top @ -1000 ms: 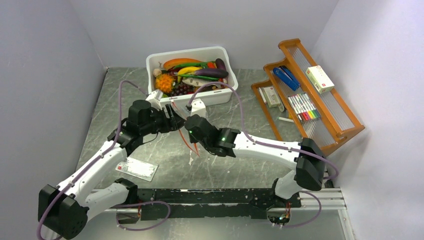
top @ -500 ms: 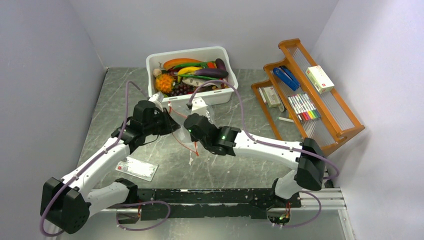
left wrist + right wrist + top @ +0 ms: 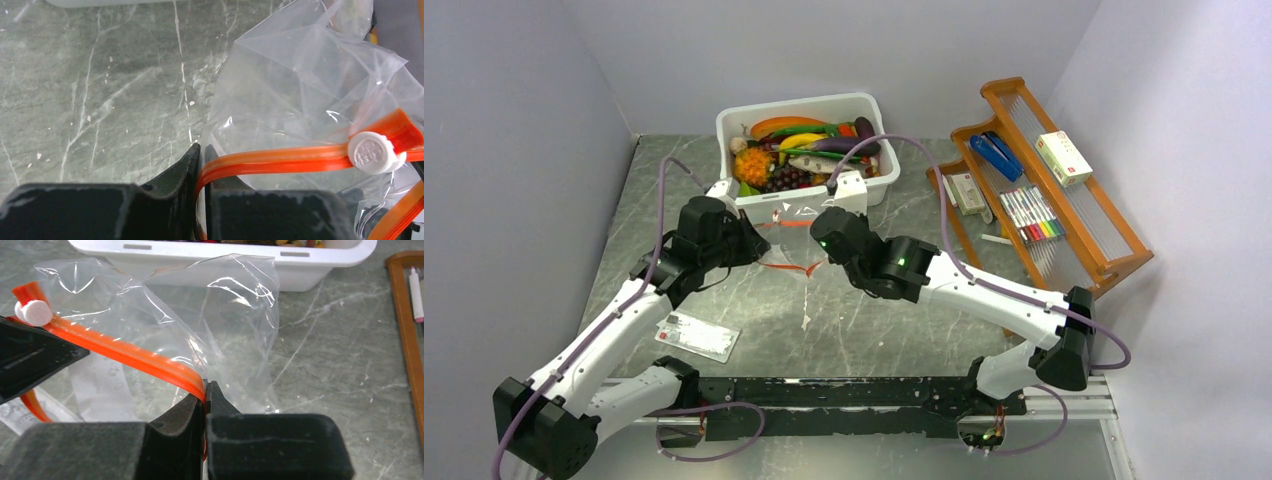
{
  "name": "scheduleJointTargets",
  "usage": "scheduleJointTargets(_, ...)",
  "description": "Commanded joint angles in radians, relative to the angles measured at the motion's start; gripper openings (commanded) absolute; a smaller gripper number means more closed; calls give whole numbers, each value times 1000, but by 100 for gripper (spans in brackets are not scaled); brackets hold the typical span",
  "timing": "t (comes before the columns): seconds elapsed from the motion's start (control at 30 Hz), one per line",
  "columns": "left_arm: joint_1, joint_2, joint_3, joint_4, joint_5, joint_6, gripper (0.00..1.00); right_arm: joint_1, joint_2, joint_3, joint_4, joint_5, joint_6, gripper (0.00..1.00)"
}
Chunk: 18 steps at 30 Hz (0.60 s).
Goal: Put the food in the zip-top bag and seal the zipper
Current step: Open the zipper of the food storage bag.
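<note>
Overhead, the zip-top bag (image 3: 796,212) is held between the 2 arms, just in front of the white tub (image 3: 864,190) where the food (image 3: 799,150) lies piled. From the left wrist, the left gripper (image 3: 202,155) is pinched tight on the zipper (image 3: 280,157), with a round white slider (image 3: 371,152) further along the strip. From the right wrist, the right gripper (image 3: 206,392) is clamped on the same orange strip, and the clear plastic billows beyond it over the grey table (image 3: 340,365).
</note>
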Motion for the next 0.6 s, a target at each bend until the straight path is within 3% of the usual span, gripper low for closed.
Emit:
scheduleJointTargets(0.0,1,22,36,-67,-20,29,7,-11,-32,-47,-12,45,5,0)
scheduleJointTargets(0.13,1,26,31,-33,57,32,7,-10,-17,-91,41,-30,10,0)
scheduleJointTargets(0.27,1,-8,-15,56,166,18,29,-11,-23,-159,130,-120,12,0)
scheduleJointTargets(0.4,1,-36,-34,104,212,9,42,-11,-14,-173,91,-106,51,0)
scheduleJointTargets(0.57,1,-89,-53,189,285,-6,69,-28,-63,-194,59,-64,22,0)
